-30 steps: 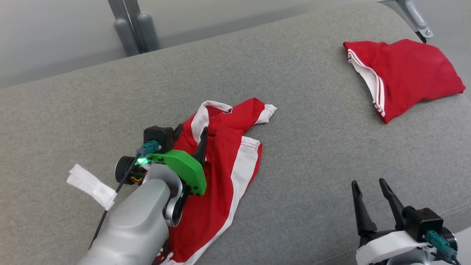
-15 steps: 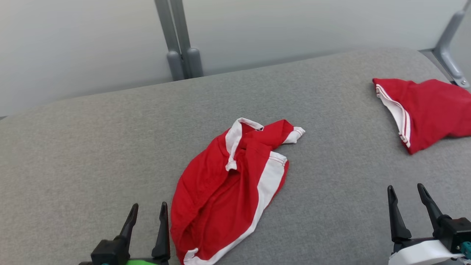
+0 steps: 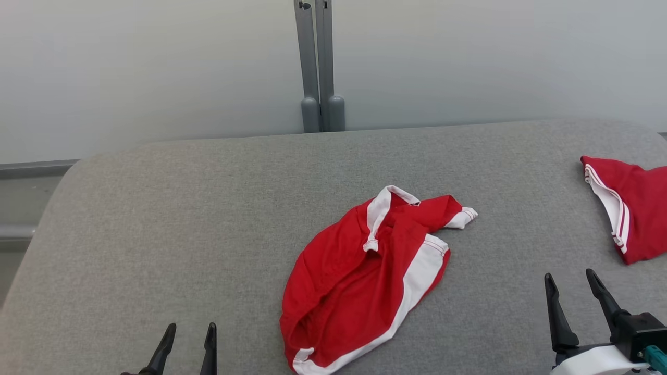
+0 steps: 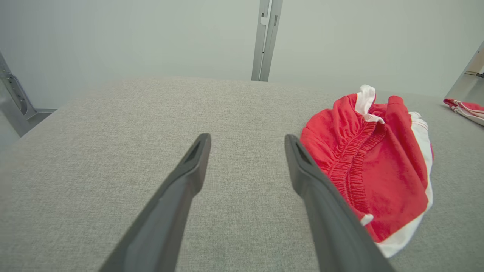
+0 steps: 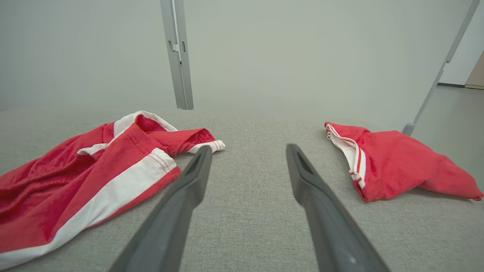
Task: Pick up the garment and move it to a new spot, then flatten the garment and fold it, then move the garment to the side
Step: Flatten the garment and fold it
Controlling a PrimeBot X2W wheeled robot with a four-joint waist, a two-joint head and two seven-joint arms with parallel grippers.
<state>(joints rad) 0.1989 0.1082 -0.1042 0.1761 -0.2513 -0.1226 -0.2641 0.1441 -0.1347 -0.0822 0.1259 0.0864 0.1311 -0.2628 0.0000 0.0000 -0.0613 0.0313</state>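
The garment [image 3: 365,281], red shorts with white side bands and an elastic waist, lies crumpled on the middle of the grey padded table [image 3: 182,219]. My left gripper [image 3: 191,327] is at the near edge, left of the garment and apart from it, open and empty. In the left wrist view the garment [image 4: 370,166] lies just right of my left gripper [image 4: 247,139]. My right gripper [image 3: 568,275] stands open and empty at the near right. In its wrist view, the right gripper [image 5: 248,148] points at bare table, with the garment [image 5: 94,177] to its left.
A second red piece with white trim [image 3: 635,208] lies folded at the table's right edge, seen too as the folded piece [image 5: 393,166]. A grey upright post [image 3: 320,67] stands behind the table against a pale wall. The table's left edge drops away at the far left.
My left arm has drawn back off the garment to the near left edge, leaving it lying on the table. The head camera has shifted, so the whole picture has moved.
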